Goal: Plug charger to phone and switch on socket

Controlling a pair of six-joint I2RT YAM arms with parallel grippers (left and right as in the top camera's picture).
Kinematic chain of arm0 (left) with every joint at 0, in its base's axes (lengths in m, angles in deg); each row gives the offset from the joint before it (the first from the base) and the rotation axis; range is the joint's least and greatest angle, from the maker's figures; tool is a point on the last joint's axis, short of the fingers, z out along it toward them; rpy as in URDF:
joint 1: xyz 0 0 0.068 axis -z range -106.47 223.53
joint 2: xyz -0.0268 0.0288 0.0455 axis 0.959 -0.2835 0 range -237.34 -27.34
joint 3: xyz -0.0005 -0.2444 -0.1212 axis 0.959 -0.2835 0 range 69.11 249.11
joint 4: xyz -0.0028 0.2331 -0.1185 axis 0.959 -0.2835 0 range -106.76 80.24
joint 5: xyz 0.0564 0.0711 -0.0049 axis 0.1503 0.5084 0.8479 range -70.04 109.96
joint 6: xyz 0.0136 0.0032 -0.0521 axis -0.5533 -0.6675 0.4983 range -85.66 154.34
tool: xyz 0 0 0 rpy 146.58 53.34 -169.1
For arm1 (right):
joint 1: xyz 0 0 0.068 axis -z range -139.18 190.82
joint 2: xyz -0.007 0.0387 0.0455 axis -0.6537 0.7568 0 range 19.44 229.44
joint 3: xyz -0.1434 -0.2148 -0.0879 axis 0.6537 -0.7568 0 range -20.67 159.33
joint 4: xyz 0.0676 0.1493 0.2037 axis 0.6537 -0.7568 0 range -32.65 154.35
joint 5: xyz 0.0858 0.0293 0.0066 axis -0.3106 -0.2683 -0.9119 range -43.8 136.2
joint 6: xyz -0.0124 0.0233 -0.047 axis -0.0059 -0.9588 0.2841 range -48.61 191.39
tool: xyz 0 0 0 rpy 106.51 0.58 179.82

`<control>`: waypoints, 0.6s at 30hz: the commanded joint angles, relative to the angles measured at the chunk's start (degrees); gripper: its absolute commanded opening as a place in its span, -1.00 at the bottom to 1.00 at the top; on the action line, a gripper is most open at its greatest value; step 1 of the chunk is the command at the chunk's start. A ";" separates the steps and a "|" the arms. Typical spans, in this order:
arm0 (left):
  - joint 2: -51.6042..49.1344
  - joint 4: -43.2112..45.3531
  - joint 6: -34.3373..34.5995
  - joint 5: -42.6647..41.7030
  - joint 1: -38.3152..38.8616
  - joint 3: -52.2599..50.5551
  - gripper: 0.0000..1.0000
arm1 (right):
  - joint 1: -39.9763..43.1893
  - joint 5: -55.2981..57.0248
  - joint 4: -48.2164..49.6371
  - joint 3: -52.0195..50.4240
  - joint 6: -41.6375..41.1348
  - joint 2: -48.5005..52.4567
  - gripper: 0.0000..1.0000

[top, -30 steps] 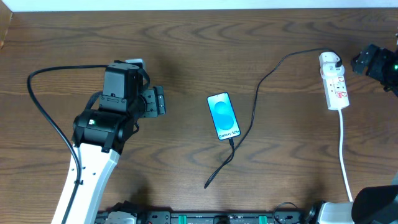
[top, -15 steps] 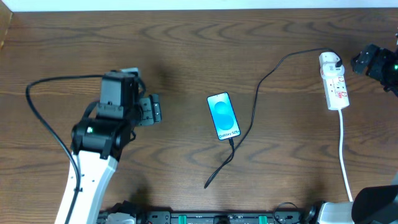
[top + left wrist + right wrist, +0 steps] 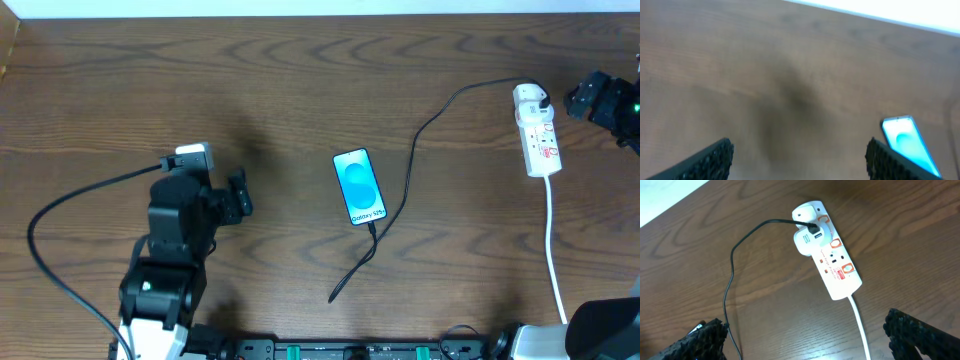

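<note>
The phone [image 3: 358, 186] lies mid-table, blue screen up; its corner shows in the left wrist view [image 3: 906, 142]. The thin black charger cable [image 3: 408, 190] runs from a white adapter in the socket [image 3: 537, 132] down past the phone's right side and loops to the phone's bottom end [image 3: 371, 226]. In the right wrist view the socket [image 3: 832, 265] lies ahead with the cable [image 3: 730, 285] leaving it. My left gripper [image 3: 238, 197] is open and empty, left of the phone. My right gripper [image 3: 578, 98] is open and empty, just right of the socket.
The socket's white cord [image 3: 552, 240] runs down toward the front edge at the right. A thick black robot cable [image 3: 60, 215] arcs at the left. The table's far edge meets a white wall [image 3: 880, 10].
My left arm has pulled back toward the front edge, and its gripper moved down and slightly left, away from the phone. The right arm, phone, cable and socket have not moved.
</note>
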 commanded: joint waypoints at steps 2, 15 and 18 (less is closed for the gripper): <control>3.80 5.64 -0.76 0.48 -1.31 -4.46 0.69 | 0.31 -0.52 -0.04 0.46 -0.52 -0.33 0.99; 16.15 37.24 -1.16 -2.23 -4.44 -22.97 0.69 | 0.31 -0.52 -0.04 0.46 -0.52 -0.33 0.98; 19.98 45.79 -4.81 -4.33 -5.33 -28.74 0.69 | 0.31 -0.52 -0.04 0.46 -0.52 -0.33 0.99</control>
